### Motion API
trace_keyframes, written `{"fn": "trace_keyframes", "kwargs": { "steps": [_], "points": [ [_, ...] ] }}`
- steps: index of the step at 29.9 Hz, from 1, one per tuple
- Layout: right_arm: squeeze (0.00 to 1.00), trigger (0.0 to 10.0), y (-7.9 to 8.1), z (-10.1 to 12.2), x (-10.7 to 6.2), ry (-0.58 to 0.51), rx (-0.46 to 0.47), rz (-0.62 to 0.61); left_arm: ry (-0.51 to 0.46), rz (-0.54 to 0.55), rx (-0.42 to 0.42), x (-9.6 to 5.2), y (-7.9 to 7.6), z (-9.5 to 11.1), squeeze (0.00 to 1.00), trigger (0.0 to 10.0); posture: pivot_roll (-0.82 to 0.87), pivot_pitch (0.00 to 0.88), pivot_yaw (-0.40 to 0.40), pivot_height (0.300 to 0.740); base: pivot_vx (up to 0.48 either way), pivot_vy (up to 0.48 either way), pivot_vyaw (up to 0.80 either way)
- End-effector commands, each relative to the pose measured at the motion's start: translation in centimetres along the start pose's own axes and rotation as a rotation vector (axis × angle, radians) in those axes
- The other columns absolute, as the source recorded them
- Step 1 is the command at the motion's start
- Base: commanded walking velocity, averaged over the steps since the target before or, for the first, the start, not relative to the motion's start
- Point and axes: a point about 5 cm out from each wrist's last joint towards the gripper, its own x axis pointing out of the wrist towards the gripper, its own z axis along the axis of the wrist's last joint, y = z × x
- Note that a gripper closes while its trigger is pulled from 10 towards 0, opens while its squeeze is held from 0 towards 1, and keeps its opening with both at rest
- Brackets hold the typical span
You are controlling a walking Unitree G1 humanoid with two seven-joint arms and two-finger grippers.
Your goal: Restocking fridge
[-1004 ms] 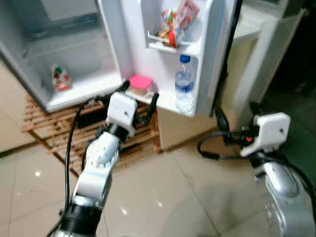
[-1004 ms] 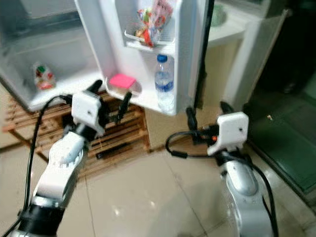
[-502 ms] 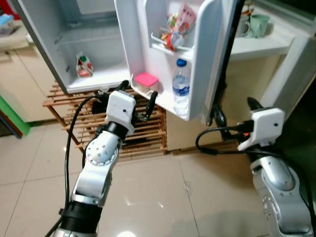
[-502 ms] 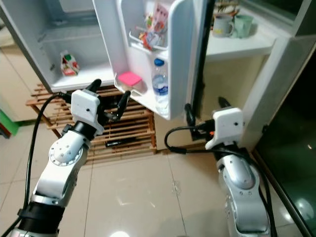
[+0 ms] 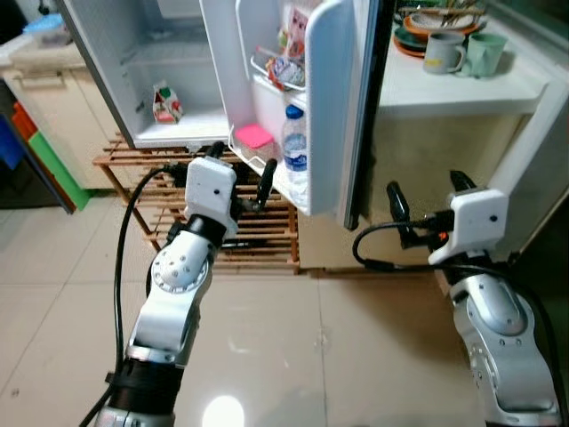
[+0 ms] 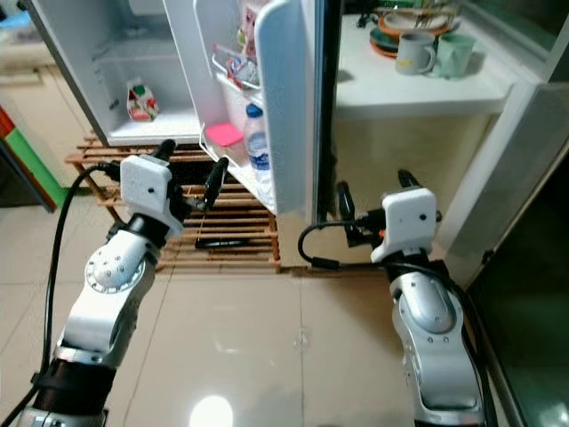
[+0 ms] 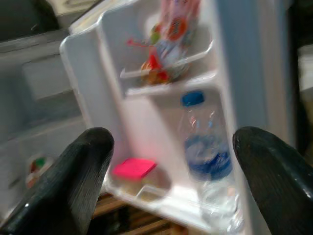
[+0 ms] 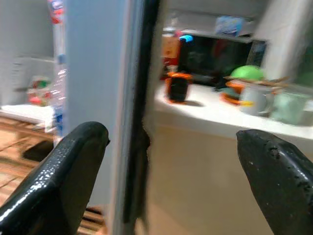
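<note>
With both grippers empty and spread, restocking looks paused: left gripper (image 5: 238,173) hovers just below the white fridge door's (image 5: 333,98) lower shelf, where a clear blue-capped water bottle (image 5: 294,153) and pink-lidded tub (image 5: 253,137) sit; right gripper (image 5: 425,200) hangs near the door edge. Next: fetch stock; door and slatted wooden rack (image 5: 258,231) crowd the reach.
</note>
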Motion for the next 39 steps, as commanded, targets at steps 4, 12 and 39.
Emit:
{"fn": "trace_keyframes", "kwargs": {
  "steps": [4,12,39],
  "points": [
    [0.01,10.0,0.3,0.1,0.6,-0.009,0.007,0.007,-0.001,0.043,0.03,0.2,0.7,0.1,0.0,10.0,-0.24,0.0,0.099,0.74,0.0,0.0,0.12],
    [0.08,10.0,1.0,-0.1,1.4,-0.011,0.014,0.037,-0.038,0.027,0.011,0.7,0.8,1.4,0.0,10.0,-0.22,0.004,0.095,0.74,0.038,0.038,0.56],
    [0.0,10.0,-0.4,-0.9,2.4,0.007,-0.001,-0.101,-0.01,-0.036,0.021,2.1,0.3,1.5,0.0,10.0,-0.23,0.0,0.109,0.74,0.126,0.075,0.04]
  ]
}}
